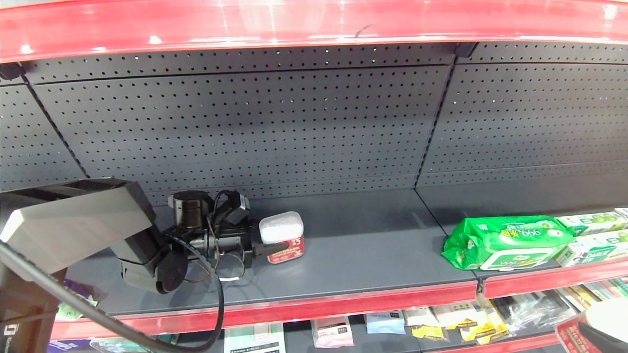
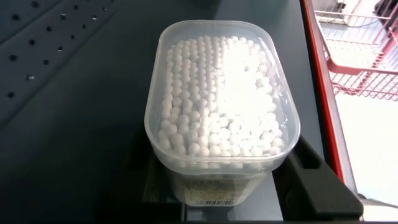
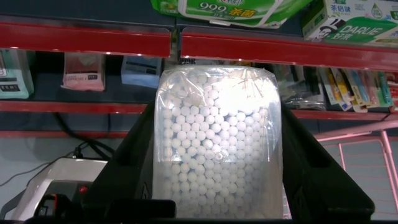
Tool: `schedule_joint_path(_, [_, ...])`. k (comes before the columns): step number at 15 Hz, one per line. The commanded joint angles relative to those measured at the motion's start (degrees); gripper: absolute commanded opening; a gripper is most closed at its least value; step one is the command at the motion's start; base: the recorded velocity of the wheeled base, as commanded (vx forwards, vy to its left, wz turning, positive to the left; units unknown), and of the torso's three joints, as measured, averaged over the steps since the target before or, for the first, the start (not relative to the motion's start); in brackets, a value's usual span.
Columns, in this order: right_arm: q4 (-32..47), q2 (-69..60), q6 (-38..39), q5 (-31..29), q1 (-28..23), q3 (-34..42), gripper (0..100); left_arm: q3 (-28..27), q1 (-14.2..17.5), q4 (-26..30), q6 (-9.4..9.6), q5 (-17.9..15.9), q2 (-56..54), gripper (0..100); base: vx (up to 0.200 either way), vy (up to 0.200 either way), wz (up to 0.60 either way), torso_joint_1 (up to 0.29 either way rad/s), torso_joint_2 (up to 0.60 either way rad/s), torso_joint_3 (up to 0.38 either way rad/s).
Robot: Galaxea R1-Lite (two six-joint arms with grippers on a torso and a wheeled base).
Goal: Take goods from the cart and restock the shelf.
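Head view: the left gripper [image 1: 277,249] lies low over the grey shelf [image 1: 373,245]. Its fingers are closed on the base of a cotton-swab tub [image 1: 281,235], which stands upright in the left bay, midway between the back panel and the red front edge. A green wipes pack [image 1: 508,241] sits well apart, at the right bay's front edge.

Left wrist view: dark fingers [image 2: 314,180] hug both sides of the tub.

Right wrist view: the right gripper [image 3: 214,162] is clamped on a second tub [image 3: 214,137], held out in front of the lower shelves.
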Motion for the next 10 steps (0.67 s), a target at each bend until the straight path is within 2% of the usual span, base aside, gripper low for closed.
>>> schedule_joint_path(1, [-0.03, 1.07, -0.04, -0.04, 0.00, -0.64, 0, 2.48, 0.88, -0.83, 0.01, -0.04, -1.28, 0, 0.000, 0.000, 0.00, 0.000, 0.00, 0.000])
schedule_joint_path(10, [-2.40, 3.18, -0.04, -0.04, 0.00, -0.82, 0, 10.39, 2.82, -7.60, 0.01, -1.01, -2.33, 0, 0.000, 0.000, 0.00, 0.000, 0.00, 0.000])
